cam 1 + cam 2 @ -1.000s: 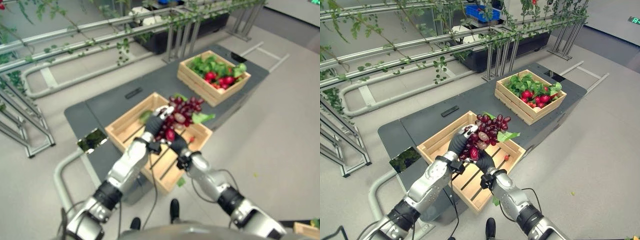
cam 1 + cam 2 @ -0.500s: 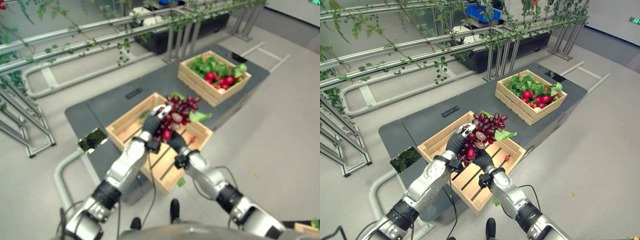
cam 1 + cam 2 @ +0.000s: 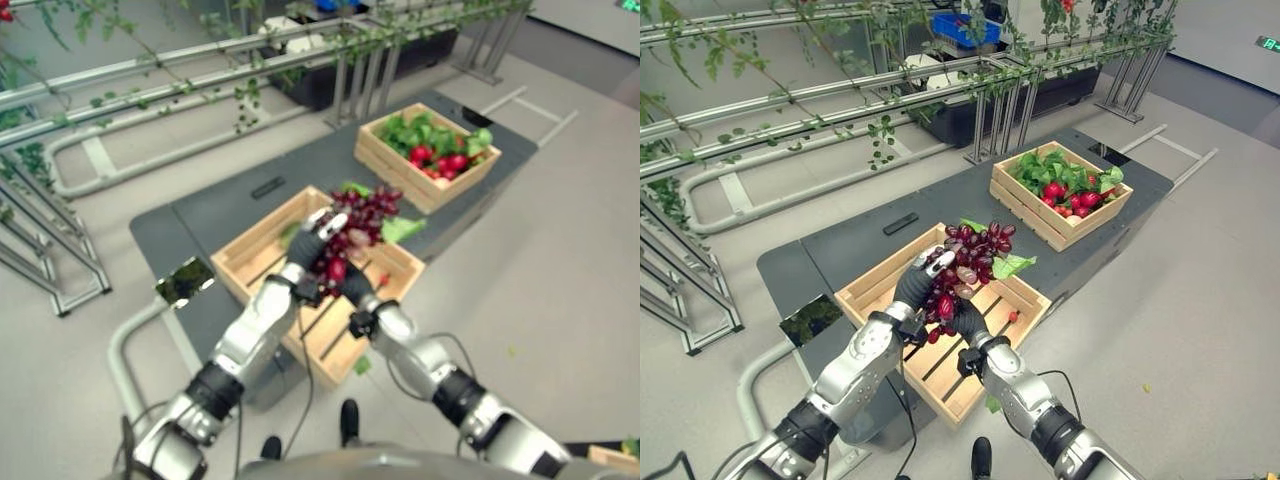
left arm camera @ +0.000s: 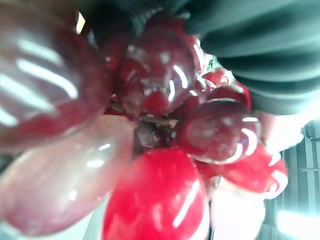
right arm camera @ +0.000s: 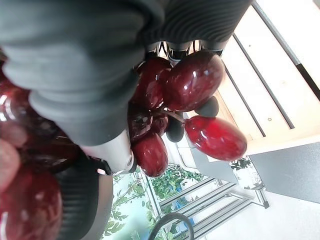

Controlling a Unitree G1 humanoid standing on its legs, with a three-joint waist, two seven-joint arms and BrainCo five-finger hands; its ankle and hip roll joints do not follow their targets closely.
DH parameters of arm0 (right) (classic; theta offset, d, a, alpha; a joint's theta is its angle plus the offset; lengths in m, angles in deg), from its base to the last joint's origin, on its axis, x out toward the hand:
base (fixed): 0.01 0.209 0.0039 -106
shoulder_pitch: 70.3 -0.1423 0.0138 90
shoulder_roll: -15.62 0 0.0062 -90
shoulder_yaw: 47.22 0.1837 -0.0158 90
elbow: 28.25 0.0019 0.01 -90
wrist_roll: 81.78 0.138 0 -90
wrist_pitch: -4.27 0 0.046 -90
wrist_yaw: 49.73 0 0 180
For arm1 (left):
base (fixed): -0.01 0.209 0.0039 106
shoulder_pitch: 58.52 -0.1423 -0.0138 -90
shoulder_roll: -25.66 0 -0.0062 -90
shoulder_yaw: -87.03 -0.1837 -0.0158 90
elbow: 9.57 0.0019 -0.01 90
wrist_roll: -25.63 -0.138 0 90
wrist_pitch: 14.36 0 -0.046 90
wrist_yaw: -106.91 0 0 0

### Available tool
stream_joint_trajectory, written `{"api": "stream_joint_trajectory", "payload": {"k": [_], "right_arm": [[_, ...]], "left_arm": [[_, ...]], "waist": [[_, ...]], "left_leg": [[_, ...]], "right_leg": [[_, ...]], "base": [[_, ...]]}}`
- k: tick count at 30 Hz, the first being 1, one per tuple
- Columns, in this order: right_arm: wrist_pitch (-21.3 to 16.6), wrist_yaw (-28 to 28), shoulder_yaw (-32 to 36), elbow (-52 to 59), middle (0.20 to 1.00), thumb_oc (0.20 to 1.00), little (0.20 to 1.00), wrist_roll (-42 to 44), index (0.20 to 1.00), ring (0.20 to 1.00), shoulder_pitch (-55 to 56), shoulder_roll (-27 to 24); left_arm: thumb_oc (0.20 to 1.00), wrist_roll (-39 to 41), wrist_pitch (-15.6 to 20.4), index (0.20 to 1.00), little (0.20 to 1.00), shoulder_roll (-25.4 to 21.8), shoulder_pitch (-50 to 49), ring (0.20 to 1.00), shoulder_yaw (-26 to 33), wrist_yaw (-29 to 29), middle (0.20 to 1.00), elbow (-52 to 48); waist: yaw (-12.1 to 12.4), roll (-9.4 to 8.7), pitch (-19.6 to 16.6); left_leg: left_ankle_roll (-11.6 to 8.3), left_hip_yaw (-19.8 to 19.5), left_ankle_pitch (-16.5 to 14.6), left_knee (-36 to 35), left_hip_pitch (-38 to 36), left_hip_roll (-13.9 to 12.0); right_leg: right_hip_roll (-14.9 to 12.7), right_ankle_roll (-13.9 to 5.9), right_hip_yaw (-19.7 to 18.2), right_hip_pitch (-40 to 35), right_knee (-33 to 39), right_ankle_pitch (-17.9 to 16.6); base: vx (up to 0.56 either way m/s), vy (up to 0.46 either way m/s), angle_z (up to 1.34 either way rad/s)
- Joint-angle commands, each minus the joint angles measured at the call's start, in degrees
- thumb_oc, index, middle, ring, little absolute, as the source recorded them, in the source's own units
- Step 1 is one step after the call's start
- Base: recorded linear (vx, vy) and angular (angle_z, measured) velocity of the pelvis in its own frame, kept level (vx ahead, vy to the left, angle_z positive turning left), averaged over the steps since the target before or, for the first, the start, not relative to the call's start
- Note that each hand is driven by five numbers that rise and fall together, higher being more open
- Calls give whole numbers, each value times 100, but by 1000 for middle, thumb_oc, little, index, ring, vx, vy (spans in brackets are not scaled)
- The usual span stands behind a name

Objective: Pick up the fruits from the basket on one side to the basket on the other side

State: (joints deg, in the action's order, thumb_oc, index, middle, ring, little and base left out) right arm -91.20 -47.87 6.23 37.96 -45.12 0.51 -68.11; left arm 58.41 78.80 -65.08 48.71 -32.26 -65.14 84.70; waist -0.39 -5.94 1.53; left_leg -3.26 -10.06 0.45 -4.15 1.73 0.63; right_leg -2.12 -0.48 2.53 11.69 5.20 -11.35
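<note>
Both hands meet above the near wooden crate (image 3: 940, 370), which sits on the dark grey tabletop (image 3: 860, 245). Between them they hold a bunch of dark red grapes (image 3: 970, 262) with green leaves, lifted clear of the crate's slatted floor. The left hand (image 3: 915, 283) is partly open against the bunch from the left; its wrist view shows grapes pressed right up to the camera. The right hand (image 3: 968, 322) grips from below and right, fingers curled round the lower grapes; its wrist view shows grapes hanging beside the dark cover with the crate slats behind. One small red fruit (image 3: 1013, 316) lies in the near crate by its right wall. The far wooden crate (image 3: 1025, 205) stands well apart on the same tabletop, holding green leaves and red fruits (image 3: 1065, 190).
</note>
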Motion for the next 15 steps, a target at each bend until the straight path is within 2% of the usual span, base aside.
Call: {"api": "stream_joint_trajectory", "payload": {"k": [1,15], "right_arm": [[-412,-5,266,25,200,200,200,-86,200,200,-767,549],[-441,47,487,24,200,200,200,-217,200,200,-626,435]], "left_arm": [[1000,130,401,1000,1000,555,688,1000,-520,-72,1000,89],[1000,69,526,1000,1000,464,503,1000,-216,-21,1000,-64]], "waist": [[131,-62,-72],[143,-84,-108]], "left_leg": [[250,-73,-329,-85,41,266],[248,-57,-377,-85,-42,250]], "right_leg": [[102,-522,98,-649,-20,887],[96,-526,124,-738,-20,922]], "base": [[0,0,0],[0,0,0]]}}
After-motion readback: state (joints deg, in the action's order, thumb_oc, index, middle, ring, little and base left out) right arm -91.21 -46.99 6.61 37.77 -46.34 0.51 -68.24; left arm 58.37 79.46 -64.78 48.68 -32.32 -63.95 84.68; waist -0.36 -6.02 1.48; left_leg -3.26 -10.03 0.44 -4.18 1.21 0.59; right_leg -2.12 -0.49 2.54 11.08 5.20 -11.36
